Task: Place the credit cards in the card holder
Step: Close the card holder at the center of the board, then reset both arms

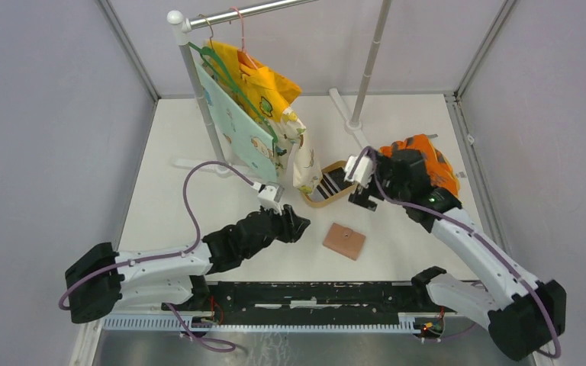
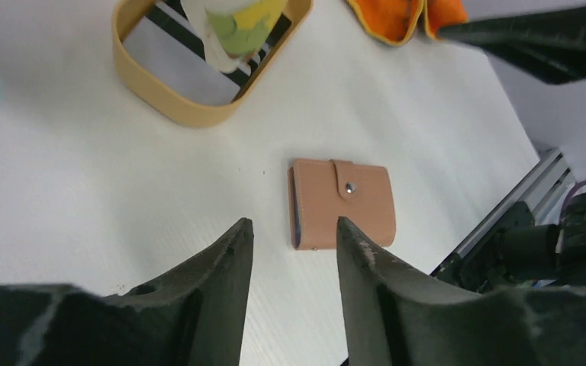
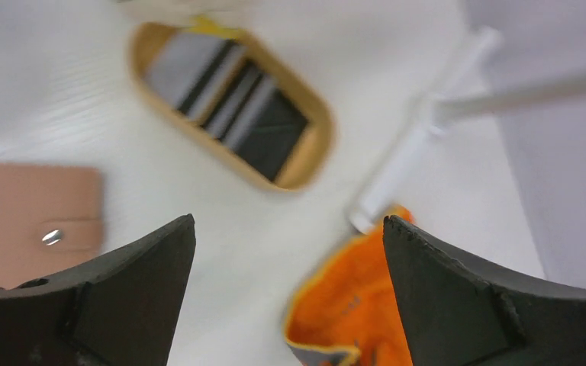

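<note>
While the credit cards [image 3: 229,114] are lying inside the tan dish [image 1: 317,203], the card holder [image 1: 344,241] is resting on the white table [image 1: 160,198] on the near side of the dish, a little toward the right arm, and it is not touching the dish. The holder is lying flat and closed, with its strap tab reaching over the front face and showing a small metal stud. The cards are sitting side by side in the dish, grey ones and dark ones with stripe bands; how many they are I cannot tell exactly. A patterned cloth [image 1: 305,156] is hanging from a rack down over the left end of the dish and is covering a part of it.

The left gripper [image 2: 294,232] is hovering on the near-left side of the dish and is pointing toward the card holder. Its fingers are parted by a narrow gap and are grasping nothing. The right gripper [image 3: 290,221] is hanging just beside the right end of the dish, above the table. Its fingers are spread wide and are holding nothing between them. An orange cloth [image 1: 427,156] is lying to the right of the dish, partly under the right arm, and it is not touching the dish.
</note>
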Motion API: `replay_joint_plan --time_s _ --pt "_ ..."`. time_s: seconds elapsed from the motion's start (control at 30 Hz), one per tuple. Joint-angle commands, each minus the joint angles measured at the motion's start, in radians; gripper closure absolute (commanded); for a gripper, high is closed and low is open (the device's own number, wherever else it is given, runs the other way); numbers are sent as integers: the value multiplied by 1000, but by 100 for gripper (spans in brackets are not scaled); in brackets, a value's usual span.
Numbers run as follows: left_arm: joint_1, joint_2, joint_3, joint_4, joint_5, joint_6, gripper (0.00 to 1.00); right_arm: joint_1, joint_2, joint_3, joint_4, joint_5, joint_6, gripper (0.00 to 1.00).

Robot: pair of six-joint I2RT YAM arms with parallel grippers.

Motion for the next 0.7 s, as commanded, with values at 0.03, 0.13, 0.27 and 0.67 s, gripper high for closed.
replay_joint_plan --time_s 0.03,0.13,0.27,0.67 --pt "76 -170 81 -182 -71 47 27 -80 -143 52 210 341 320 2" --pt "198 -286 120 -282 -24 48 10 -87 -171 103 171 266 341 2" --pt "230 -380 235 -483 -81 124 0 -88 -181 152 152 273 418 2" --pt "230 -407 448 -710 -117 231 0 -89 -205 211 124 352 527 2"
